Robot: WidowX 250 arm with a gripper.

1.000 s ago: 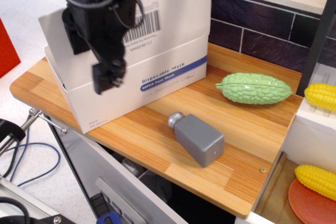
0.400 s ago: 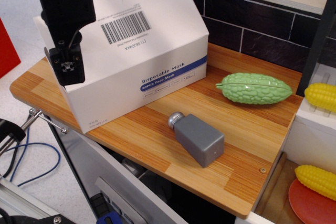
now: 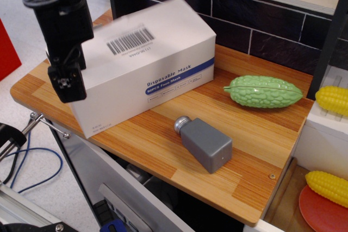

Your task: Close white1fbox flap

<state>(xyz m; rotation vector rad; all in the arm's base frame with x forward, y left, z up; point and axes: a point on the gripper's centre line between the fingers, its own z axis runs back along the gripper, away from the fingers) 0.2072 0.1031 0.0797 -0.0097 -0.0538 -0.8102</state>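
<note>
Gripper [image 3: 66,82]: black, hanging from a black arm at the left end of the white1fbox [image 3: 144,74]. Its tip overlaps the box's left front corner in this view; actual contact cannot be confirmed. Whether the jaws stand apart or together cannot be told from this angle.

Flap [image 3: 147,33]: lying down across the top of the box, barcode label facing up, its edges slightly blurred.

White1fbox: resting on the left half of the wooden counter [image 3: 255,156], blue "Disposable Mask" stripe facing front.

Grey bottle [image 3: 204,143]: on its side, near the box's front right, apart from it.

Green bitter gourd [image 3: 263,91]: right of the box, near the dark tiled wall [image 3: 261,20].
</note>
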